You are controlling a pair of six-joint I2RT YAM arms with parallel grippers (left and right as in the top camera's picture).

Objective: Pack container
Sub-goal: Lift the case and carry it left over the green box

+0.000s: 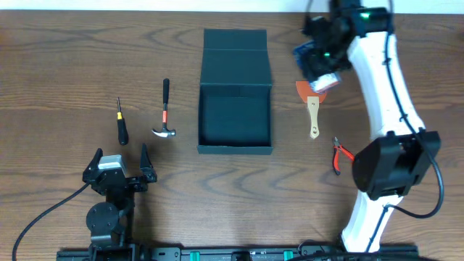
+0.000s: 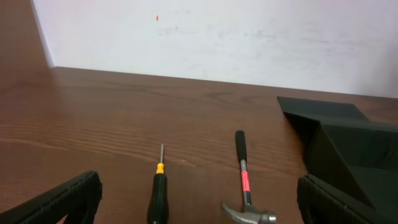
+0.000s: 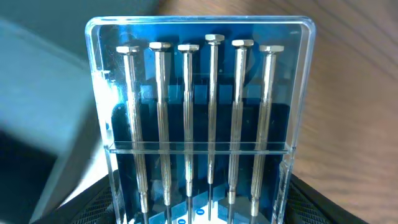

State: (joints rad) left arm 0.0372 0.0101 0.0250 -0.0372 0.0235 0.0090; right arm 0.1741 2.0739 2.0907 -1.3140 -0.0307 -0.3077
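Observation:
The dark teal container (image 1: 235,109) stands open at the table's middle, its flap lid laid back toward the far side; its corner shows in the left wrist view (image 2: 348,155). My right gripper (image 1: 319,65) is right of the container's lid, above the table, shut on a small blue case of silver bits (image 3: 199,124); the case also shows in the overhead view (image 1: 312,56). My left gripper (image 1: 119,168) is open and empty near the front left, in front of a black screwdriver (image 1: 122,125) and a hammer (image 1: 165,112).
An orange-bladed scraper with a wooden handle (image 1: 312,109) lies right of the container. Red-handled pliers (image 1: 339,154) lie near the right arm's base. The screwdriver (image 2: 158,193) and hammer (image 2: 245,186) lie between my left fingers' line of sight.

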